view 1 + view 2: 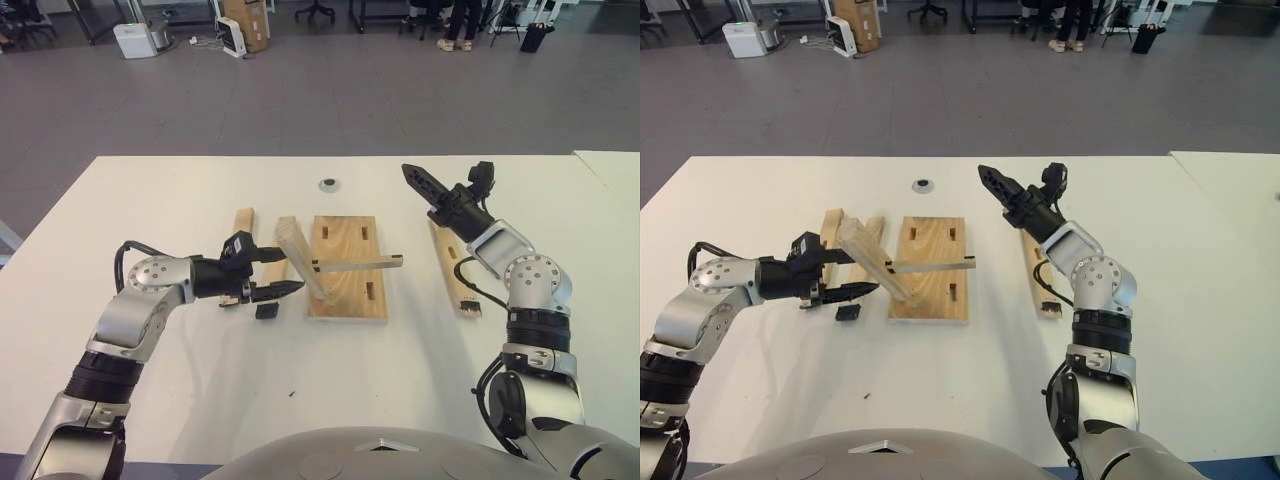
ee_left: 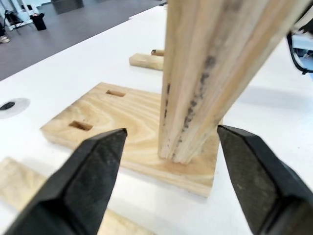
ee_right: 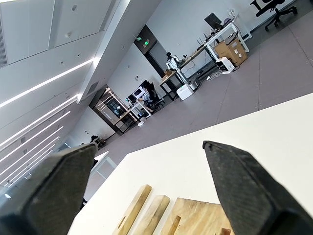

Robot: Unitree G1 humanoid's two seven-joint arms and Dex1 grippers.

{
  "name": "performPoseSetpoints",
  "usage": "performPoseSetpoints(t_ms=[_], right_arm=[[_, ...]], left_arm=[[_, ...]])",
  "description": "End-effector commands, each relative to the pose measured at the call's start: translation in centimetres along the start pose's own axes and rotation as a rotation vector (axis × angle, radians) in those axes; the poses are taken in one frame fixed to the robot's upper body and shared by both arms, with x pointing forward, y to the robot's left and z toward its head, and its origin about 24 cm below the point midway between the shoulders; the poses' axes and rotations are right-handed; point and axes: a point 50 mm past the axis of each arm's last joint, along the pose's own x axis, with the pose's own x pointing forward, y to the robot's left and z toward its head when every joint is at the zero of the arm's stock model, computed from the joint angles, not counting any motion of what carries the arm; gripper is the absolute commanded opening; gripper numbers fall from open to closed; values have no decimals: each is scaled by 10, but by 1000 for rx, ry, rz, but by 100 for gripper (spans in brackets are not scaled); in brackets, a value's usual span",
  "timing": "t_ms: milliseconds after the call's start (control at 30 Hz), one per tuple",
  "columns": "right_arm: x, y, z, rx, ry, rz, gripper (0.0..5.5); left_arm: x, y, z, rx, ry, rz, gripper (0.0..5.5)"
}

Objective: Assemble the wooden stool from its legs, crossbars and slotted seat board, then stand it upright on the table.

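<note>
My table [image 1: 200, 390] in front, white; grey floor [image 1: 350, 90] beyond. Far left: white unit [image 1: 135, 40], cardboard box [image 1: 247, 22]. Far: desks [image 3: 222, 33], chair [image 1: 316, 10]. Ceiling light strips [image 3: 44, 84].

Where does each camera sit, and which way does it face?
Left eye view: on the head, facing forward and down over the white table; both arms show.
Right eye view: beside it, same direction; both share the slotted wooden seat board.
Left wrist view: left wrist, facing the wooden leg on that board, between the open fingers of the left gripper.
Right wrist view: right wrist, facing over the table into the room, past the open fingers of the right gripper.
</note>
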Motion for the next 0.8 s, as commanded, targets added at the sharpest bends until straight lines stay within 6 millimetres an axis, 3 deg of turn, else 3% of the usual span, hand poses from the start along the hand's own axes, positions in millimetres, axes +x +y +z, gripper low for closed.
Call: performPoseSetpoints(t_ms=[33, 167, 300, 500, 600, 800], right_arm=[[-4, -1, 0, -6, -9, -16, 406], [-5, 0, -4, -3, 4, -21, 406], [-5, 1, -6, 1, 14, -21, 406], [-5, 1, -9, 13, 8, -41, 406], [-5, 2, -11, 18, 6, -49, 406], [-5, 1, -12, 16, -5, -64, 406]], left_arm=[[-6, -9, -19, -59, 57, 276, 386], [6, -20, -32, -153, 9, 569, 386], [19, -28, -55, -241, 95, 795, 386], [38, -43, -68, -316, 187, 774, 386], [37, -45, -74, -339, 233, 798, 386], [27, -53, -98, -407, 298, 847, 279]])
